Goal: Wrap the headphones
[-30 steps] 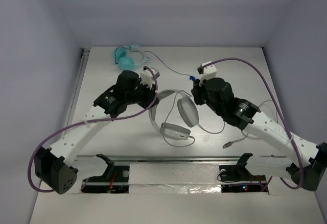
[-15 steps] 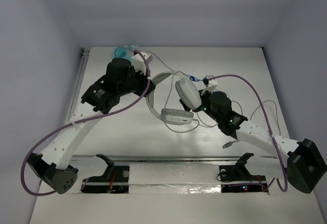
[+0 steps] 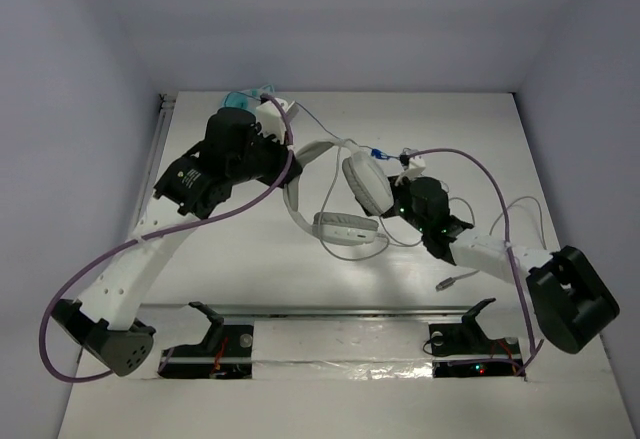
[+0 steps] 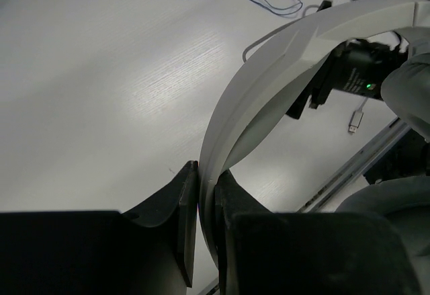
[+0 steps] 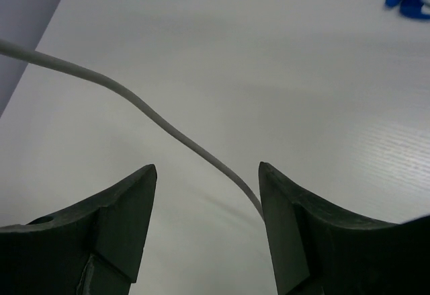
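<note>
Centre of the overhead view, a bit higher in the frame than a second ago, sit the headphones (image 3: 340, 194). The left gripper (image 4: 205, 174) has pulled them toward the upper left. Its fingers are pressed together on the edge of the white headband (image 4: 269, 60), and the grip looks solid in the wrist view. One ear cup sits low-centre; the other stands on edge just beside the right gripper (image 3: 398, 191).

Right side is the real change. A second ago it was nearly closed; now its fingers are spread wide, and the arm has folded back, elbow swung to the lower right of the frame. The thin grey cable (image 5: 134, 103) crosses the gap between the fingers but nothing pinches it. The rest of the cable trails loose to the right, its plug (image 3: 447, 282) lying on the table (image 3: 230, 259) near the bottom right.

So no wrap is started yet. My read is that the right side is lined up to grab the cable, with the left anchoring the band.

Watch-outs: the blue plug (image 3: 377, 152) and its wire from the teal headset (image 3: 240, 104) lie close by — easy to snag the wrong wire.
</note>
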Action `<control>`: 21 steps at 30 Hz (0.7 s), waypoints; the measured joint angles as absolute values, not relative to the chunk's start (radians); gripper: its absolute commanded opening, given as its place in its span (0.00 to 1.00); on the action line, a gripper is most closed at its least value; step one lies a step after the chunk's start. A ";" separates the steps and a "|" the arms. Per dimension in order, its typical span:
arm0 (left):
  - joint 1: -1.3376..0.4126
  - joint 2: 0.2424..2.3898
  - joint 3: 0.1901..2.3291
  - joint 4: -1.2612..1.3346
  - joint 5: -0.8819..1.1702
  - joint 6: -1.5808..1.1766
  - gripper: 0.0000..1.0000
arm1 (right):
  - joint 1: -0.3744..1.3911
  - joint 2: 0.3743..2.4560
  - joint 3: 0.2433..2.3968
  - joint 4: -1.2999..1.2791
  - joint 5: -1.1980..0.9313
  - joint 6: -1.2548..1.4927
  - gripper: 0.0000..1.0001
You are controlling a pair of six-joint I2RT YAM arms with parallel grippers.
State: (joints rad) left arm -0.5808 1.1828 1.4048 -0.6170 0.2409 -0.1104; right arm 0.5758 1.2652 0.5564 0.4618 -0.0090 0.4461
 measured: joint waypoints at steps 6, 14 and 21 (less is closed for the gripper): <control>-0.581 1.203 1.504 -0.635 0.238 -0.112 0.00 | 0.576 1.361 0.556 0.484 -0.048 0.479 0.62; -0.581 1.207 1.595 -0.639 0.265 -0.122 0.00 | 0.576 1.427 0.543 0.586 -0.093 0.518 0.53; -0.581 1.225 1.672 -0.641 0.279 -0.149 0.00 | 0.576 1.432 0.516 0.625 -0.119 0.546 0.21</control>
